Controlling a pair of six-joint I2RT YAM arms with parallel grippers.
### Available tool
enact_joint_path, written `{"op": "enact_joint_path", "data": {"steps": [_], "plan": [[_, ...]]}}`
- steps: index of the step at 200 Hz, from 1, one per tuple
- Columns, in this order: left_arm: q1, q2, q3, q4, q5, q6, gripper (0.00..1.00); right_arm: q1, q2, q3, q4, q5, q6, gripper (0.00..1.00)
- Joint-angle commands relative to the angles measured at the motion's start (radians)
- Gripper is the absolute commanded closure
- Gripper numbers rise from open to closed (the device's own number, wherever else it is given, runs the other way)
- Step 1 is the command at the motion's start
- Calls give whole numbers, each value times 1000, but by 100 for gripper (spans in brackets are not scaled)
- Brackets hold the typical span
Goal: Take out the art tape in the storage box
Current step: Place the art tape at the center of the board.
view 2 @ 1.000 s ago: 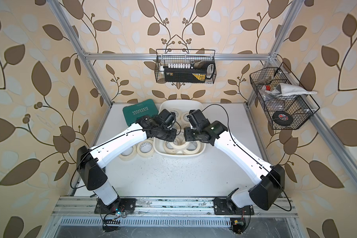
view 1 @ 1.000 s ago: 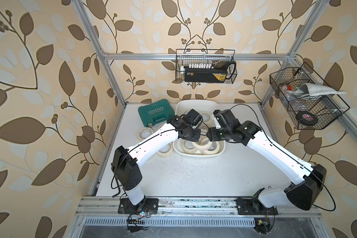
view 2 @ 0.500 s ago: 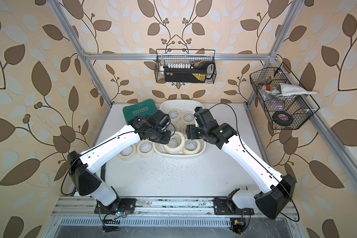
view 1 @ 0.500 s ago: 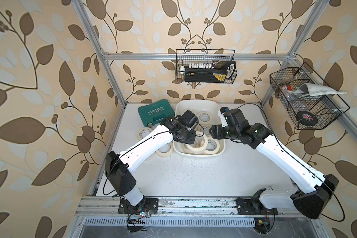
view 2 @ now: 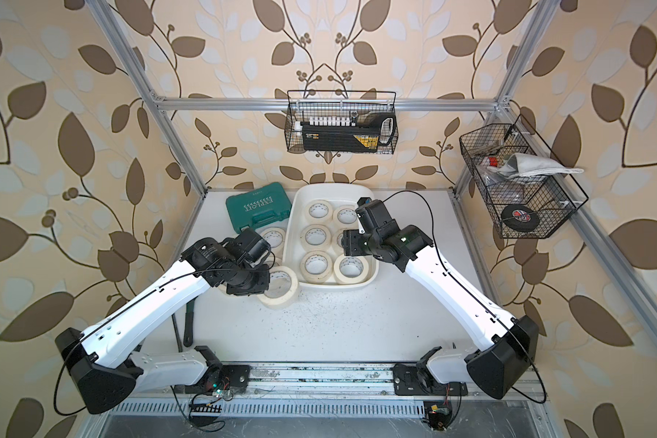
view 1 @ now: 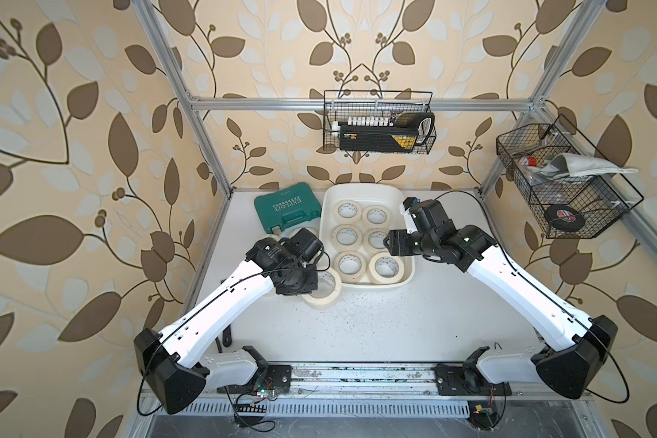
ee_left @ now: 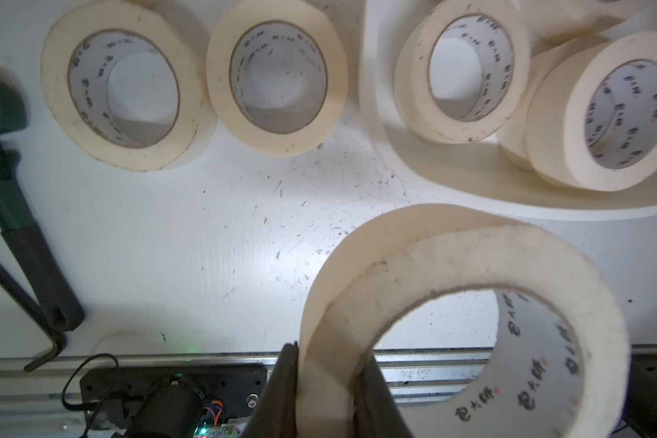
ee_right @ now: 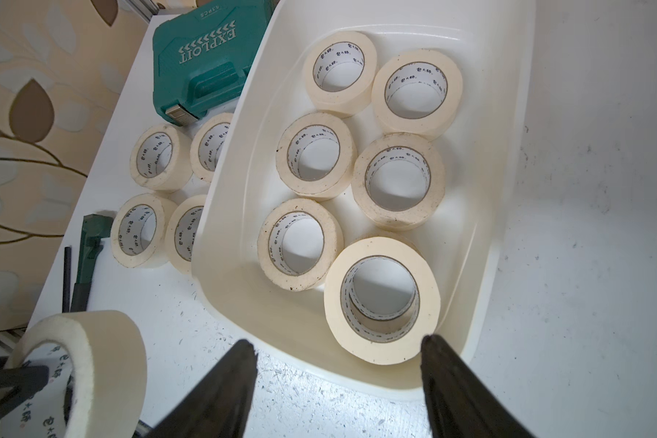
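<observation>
One art tape roll (view 2: 281, 288) under the left arm (view 2: 167, 288) tip, just beside the storage box (view 2: 293, 231) of rolls.

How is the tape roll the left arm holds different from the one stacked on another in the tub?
The held roll is outside the tub; the stacked roll is inside it. The held roll is tilted, pinched in the left jaws; the stacked roll is untouched. Both are cream with printed white cores.

The tape roll (ee_left: 471, 261) in my left claw (ee_left: 329, 364) is matt paper with a fuzzy edge; the box (ee_right: 499, 170) is smooth glossy plastic.
</observation>
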Motion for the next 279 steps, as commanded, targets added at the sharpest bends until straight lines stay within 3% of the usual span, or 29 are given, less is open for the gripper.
{"op": "enact_joint_path", "data": {"steps": [1,51,114,165,239,279], "plan": [[8,-73,-76,-38,20,-119,100,-8,12,-16,10,-13,1,30],[9,-172,-258,-38,34,-285,100,-18,22,-18,9,-19,-1,30],[48,-78,-322,-89,-51,-512,100,-30,26,-33,10,-32,1,30],[169,-47,-449,53,-19,-516,100,-38,18,-47,1,-31,-2,30],[311,-65,-556,107,-129,-502,100,-53,108,4,-108,-98,-58,29],[343,-62,-556,122,-152,-490,100,-52,145,26,-143,-121,-81,29]]}}
